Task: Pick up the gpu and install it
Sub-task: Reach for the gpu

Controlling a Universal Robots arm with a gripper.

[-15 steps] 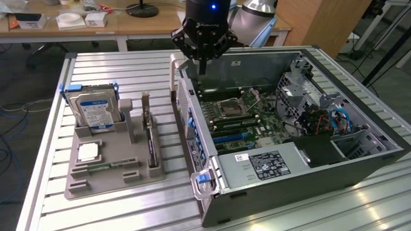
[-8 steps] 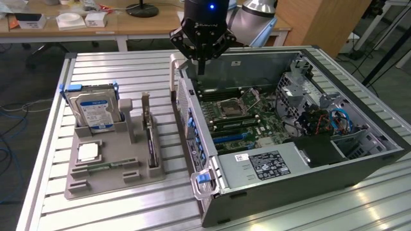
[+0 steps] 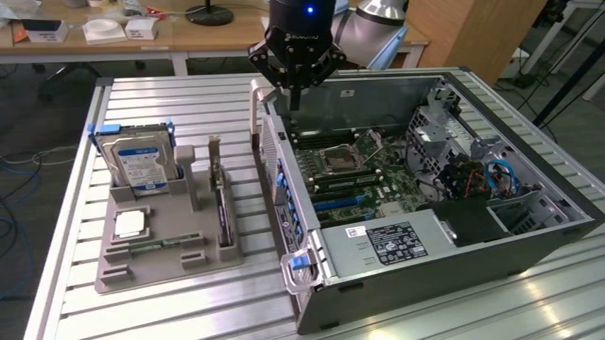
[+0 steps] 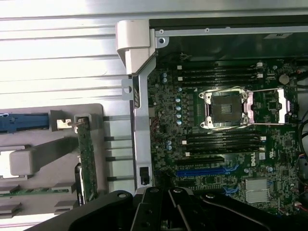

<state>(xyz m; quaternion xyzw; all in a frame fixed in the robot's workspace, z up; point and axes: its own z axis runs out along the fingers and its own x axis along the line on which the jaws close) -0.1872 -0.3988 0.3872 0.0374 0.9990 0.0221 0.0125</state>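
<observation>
1. Here, the gpu [image 3: 220, 212] [image 4: 87, 159] stands on its long edge in a slot of the grey tray [image 3: 170, 265]. It runs along the tray's edge that faces the computer case [image 3: 472, 276], with its silver bracket [image 3: 215, 152] at the tray's far end.
2. I am well apart from the card and touch no part of it.
3. My gripper [image 3: 295, 95] has its fingers pressed together and carries nothing. It hangs above the case's far corner on the tray side, close to the white handle [image 3: 255, 106] on that wall.
4. On the same tray, a hard drive [image 3: 140, 164] with a blue label stands upright at the far corner away from the case. A square processor [image 3: 129, 225] lies flat nearer the middle. A narrow green memory stick [image 3: 156, 244] lies in a groove toward the tray's near edge.
5. The tray sits on the slatted metal table [image 3: 170, 106], toward the edge at the exterior view's left, and the case lies just beside it.
6. The case lies open on its side, showing the motherboard [image 3: 364, 177] with its processor socket [image 4: 226, 108] and a blue slot [image 4: 202, 171].
7. A labelled power supply [image 3: 387, 244] fills the case's near end.
8. A wooden desk [image 3: 189, 39] stands beyond the table's far edge.
</observation>
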